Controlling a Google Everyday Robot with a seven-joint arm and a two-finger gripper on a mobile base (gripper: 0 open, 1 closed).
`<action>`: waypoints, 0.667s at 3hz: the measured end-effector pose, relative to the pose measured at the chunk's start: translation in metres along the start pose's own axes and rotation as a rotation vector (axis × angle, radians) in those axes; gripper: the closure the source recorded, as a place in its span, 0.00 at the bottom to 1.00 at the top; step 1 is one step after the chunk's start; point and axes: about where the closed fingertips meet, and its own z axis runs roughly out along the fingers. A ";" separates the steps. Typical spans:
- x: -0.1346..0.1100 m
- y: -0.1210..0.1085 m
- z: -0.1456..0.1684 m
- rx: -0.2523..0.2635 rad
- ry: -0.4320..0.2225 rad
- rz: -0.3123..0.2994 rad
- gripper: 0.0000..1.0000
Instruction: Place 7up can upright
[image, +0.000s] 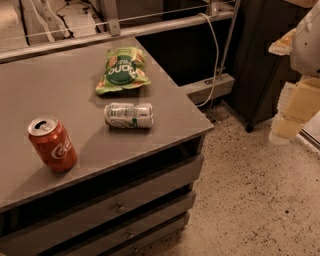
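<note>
The 7up can (128, 115) is silvery-white with green markings. It lies on its side on the grey table (60, 90), near the right front corner, with its long axis running left to right. My gripper (292, 112) is at the right edge of the view, off the table and above the floor, well to the right of the can. It holds nothing that I can see.
A red cola can (52, 144) stands upright near the table's front left. A green snack bag (122, 70) lies flat behind the 7up can. Drawers (120, 205) sit under the tabletop. A dark cabinet (260, 55) and a cable (216, 55) are at the back right, over speckled floor (245, 200).
</note>
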 end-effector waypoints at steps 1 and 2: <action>0.000 0.000 0.000 0.000 0.000 0.000 0.00; -0.038 -0.022 0.014 -0.013 -0.037 -0.041 0.00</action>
